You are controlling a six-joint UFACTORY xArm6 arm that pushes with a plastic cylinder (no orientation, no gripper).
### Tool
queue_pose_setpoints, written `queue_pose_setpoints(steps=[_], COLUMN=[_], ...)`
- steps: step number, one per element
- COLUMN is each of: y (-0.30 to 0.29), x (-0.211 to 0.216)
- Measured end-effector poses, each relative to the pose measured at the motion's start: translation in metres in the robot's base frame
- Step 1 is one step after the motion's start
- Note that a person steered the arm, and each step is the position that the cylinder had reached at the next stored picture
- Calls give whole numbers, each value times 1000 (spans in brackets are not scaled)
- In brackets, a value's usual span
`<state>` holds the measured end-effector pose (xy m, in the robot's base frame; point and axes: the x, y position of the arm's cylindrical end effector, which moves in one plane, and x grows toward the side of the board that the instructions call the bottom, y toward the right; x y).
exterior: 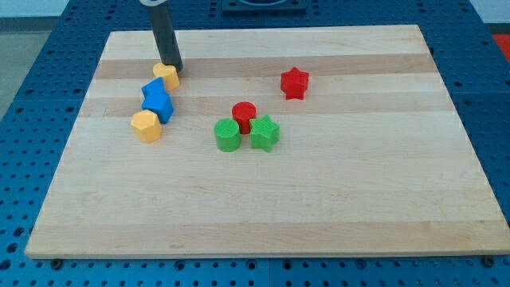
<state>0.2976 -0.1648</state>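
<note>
My tip (171, 68) comes down at the view's upper left and stands just behind a small yellow block (165, 77). Just below that block lie two blue blocks, one flat-sided (152, 89) and one triangular (158, 104), pressed together. A yellow hexagonal block (147, 126) sits against the lower blue one. Near the board's middle a red cylinder (243, 114) stands above a green cylinder (227, 135) and a green star block (264, 133), all close together. A red star block (294, 82) lies alone to the right.
The blocks rest on a light wooden board (263, 207), which lies on a blue perforated table (24, 159). The dark rod (165, 36) rises out of the view's top.
</note>
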Motion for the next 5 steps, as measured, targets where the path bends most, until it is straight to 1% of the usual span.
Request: queue_pose_setpoints(steps=[2,3,4,5], y=[7,34,66,90], x=[-8,-18,-17,-4])
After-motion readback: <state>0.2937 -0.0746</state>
